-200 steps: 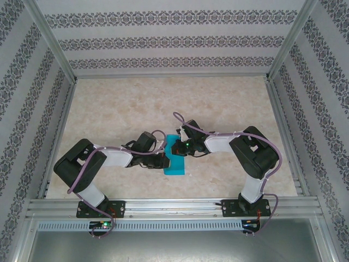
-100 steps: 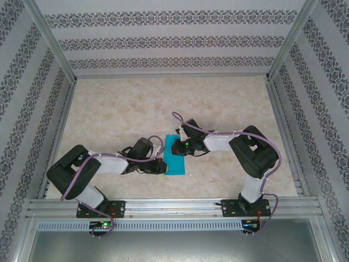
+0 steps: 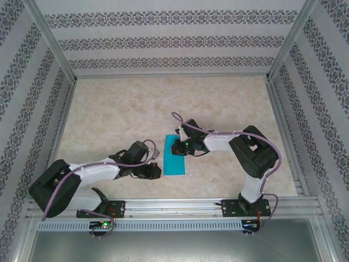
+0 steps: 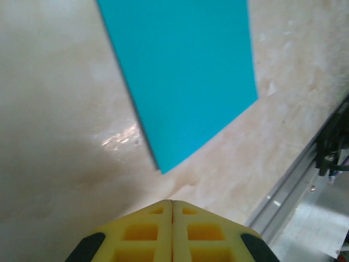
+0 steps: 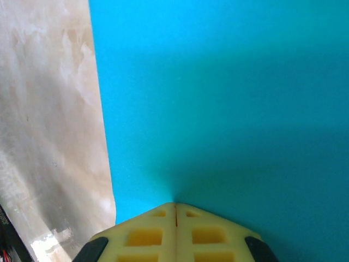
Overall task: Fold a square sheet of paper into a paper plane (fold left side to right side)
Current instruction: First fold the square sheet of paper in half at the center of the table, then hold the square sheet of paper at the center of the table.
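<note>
The square sheet of paper (image 3: 175, 156) is turquoise and lies flat on the marble table as a narrow upright rectangle. My right gripper (image 3: 181, 147) is shut, its yellow tip resting on the upper part of the paper (image 5: 229, 98); the jaws (image 5: 175, 206) meet with nothing between them. My left gripper (image 3: 156, 170) is shut and empty, on the bare table just left of the paper's near left corner. In the left wrist view its tip (image 4: 173, 202) is a short way from that corner of the paper (image 4: 185, 76).
An aluminium rail (image 3: 174, 204) runs along the near edge, close to the paper's lower end, also seen as the rail (image 4: 292, 188). Patterned walls (image 3: 163, 41) enclose the table on three sides. The marble tabletop (image 3: 136, 103) stretches away behind the arms.
My left arm has drawn back to the left and toward the near edge, its gripper sliding off the paper's left edge onto bare table. The right gripper and the paper have stayed put.
</note>
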Motion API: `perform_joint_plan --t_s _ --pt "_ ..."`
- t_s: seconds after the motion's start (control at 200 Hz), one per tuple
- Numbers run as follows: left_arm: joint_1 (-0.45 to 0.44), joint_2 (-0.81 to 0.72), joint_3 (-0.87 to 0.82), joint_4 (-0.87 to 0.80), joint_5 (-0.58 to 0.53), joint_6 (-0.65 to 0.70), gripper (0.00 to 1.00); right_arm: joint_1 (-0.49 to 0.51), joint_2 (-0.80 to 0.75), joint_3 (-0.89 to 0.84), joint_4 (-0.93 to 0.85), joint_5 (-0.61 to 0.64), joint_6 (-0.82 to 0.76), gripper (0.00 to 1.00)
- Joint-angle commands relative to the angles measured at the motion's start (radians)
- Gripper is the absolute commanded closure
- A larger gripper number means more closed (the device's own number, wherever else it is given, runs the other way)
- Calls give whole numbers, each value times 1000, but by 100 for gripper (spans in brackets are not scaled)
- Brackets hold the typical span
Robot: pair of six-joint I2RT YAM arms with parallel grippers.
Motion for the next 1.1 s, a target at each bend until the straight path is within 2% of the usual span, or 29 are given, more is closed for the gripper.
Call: perform_joint_plan --t_s 0.0,0.285,0.68,1.094 --pt "18 -45 88 -95 -13 20 93 4 26 -30 -107 89 -32 100" --pt "108 82 170 14 46 10 94 13 26 -24 -110 90 -29 100" --pt "93 350 279 108 99 34 95 15 21 -31 -113 91 -30 100" --pt "71 415 247 65 7 24 97 17 -5 -22 -112 83 -32 100"
